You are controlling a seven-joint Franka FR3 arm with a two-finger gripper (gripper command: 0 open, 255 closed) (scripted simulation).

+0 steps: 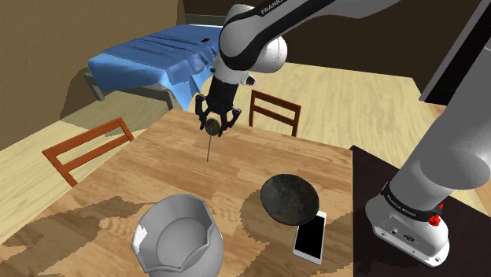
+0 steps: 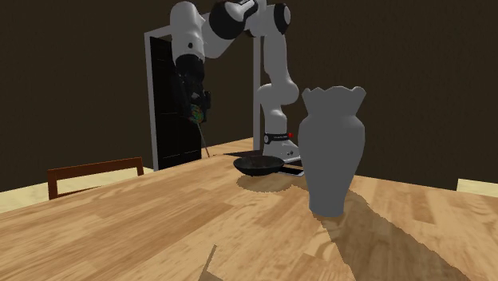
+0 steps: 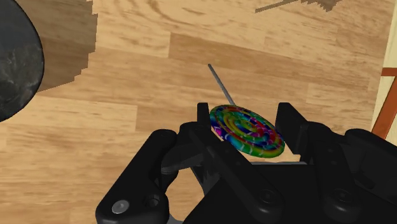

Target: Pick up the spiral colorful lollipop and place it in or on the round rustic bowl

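Note:
My black gripper [image 1: 212, 125] hangs above the wooden table [image 1: 157, 169], shut on the disc of the spiral multicoloured lollipop [image 3: 247, 130]. The lollipop's thin stick [image 1: 208, 148] points down toward the tabletop without touching it. In the wrist view the fingers [image 3: 203, 124] clasp the disc from both sides. The round dark bowl [image 1: 289, 197] sits on the table well toward the stand from the gripper, and it is empty. In the second exterior view the gripper [image 2: 197, 114] is up and to the left of the bowl [image 2: 258, 164].
A tall pale grey vase [image 1: 177, 240] with a wavy rim stands near the table's front edge. A white-edged phone [image 1: 310, 236] lies next to the bowl. Wooden chairs [image 1: 86, 147] [image 1: 275, 112] stand at the table's sides. A blue-covered bed [image 1: 153, 61] is behind.

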